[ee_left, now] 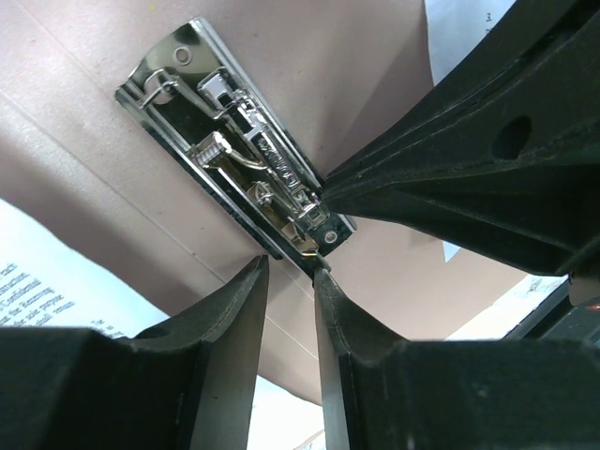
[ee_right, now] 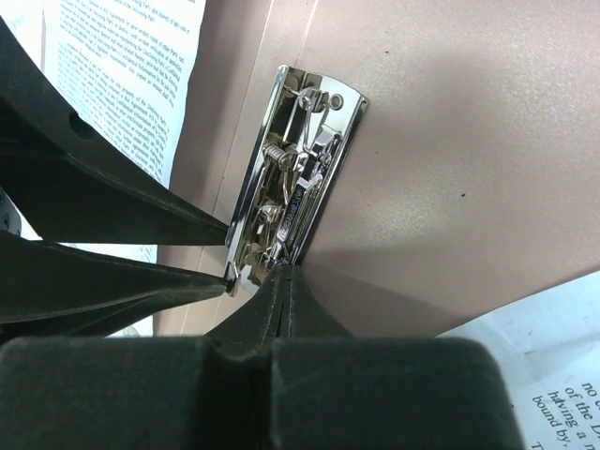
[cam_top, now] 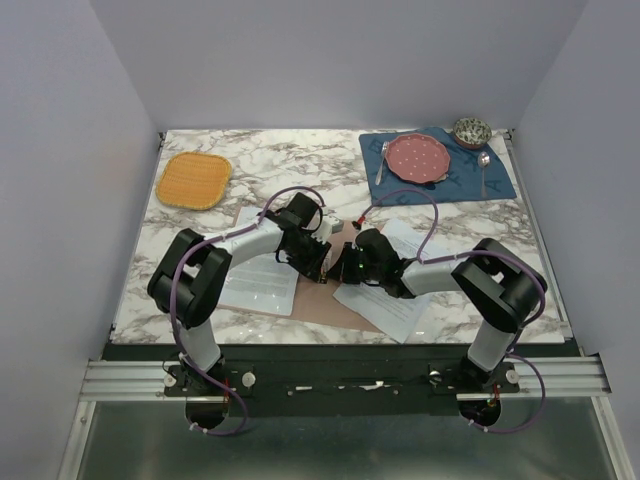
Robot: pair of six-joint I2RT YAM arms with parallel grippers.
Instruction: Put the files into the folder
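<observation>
At the far left corner of the worktop point(cam_top: 300, 180) you see an orange mat point(cam_top: 194, 179). Nearer you, left of centre, the left file point(cam_top: 262, 290) lies flat with its print facing up. The folder point(ee_right: 450, 141) lies open at the middle of the near edge, its metal clip point(ee_left: 234, 150) exposed. Your left gripper point(ee_left: 291, 272) has its fingers a narrow gap apart, tips at the clip's end, with nothing visible between them. Your right gripper point(ee_right: 283, 277) meets it there, fingers pressed together against the same end of the clip, holding nothing. The right file point(cam_top: 405, 310) lies just right of the clip. At the far right corner a blue placemat point(cam_top: 500, 180) carries a pink plate point(cam_top: 417, 158), a fork point(cam_top: 381, 160) and a spoon point(cam_top: 483, 165), with a bowl point(cam_top: 471, 130) at its far edge.
</observation>
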